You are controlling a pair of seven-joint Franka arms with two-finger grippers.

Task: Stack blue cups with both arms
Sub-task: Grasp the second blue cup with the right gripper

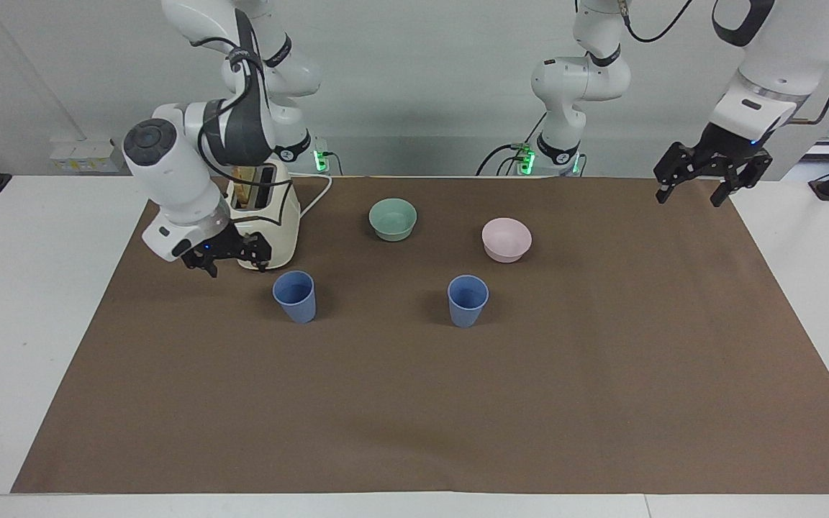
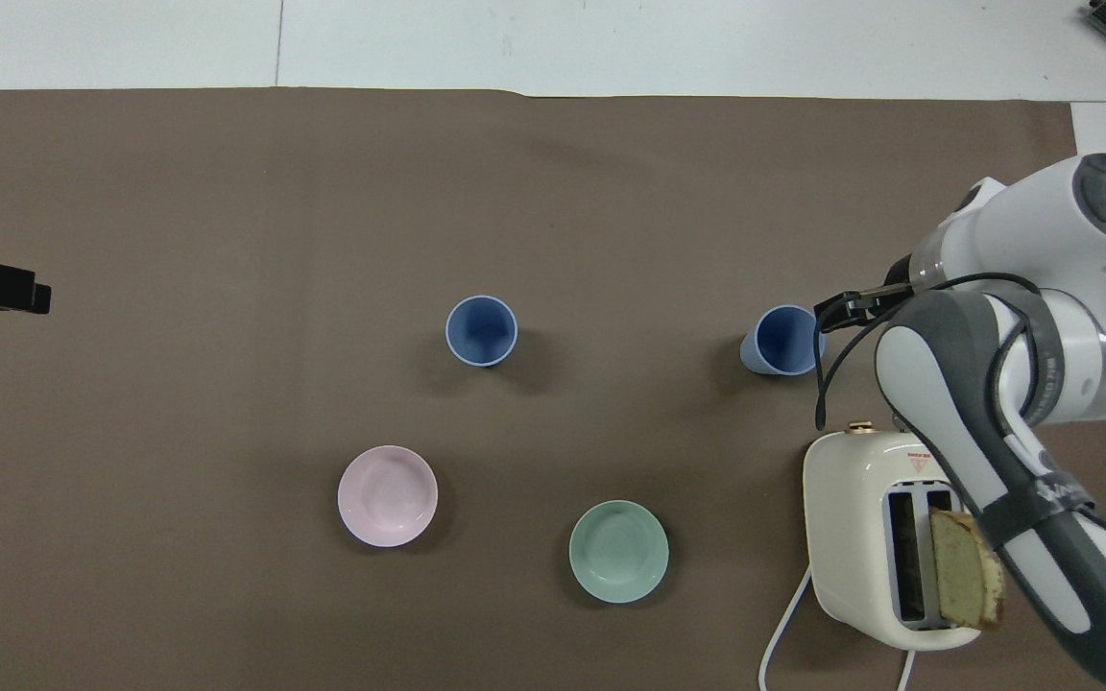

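Hovering beside a blue cup, right pincer open, empty

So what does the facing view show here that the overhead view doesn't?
Only the facing view shows both arm bases with green lights, the back wall, and the left gripper whole, open, over the brown mat's edge. The overhead view shows more of the bread slice standing in the cream toaster. Both show two periwinkle-blue plastic tumblers apart, the pink bowl, the mint-green bowl, and the right gripper open beside one tumbler.
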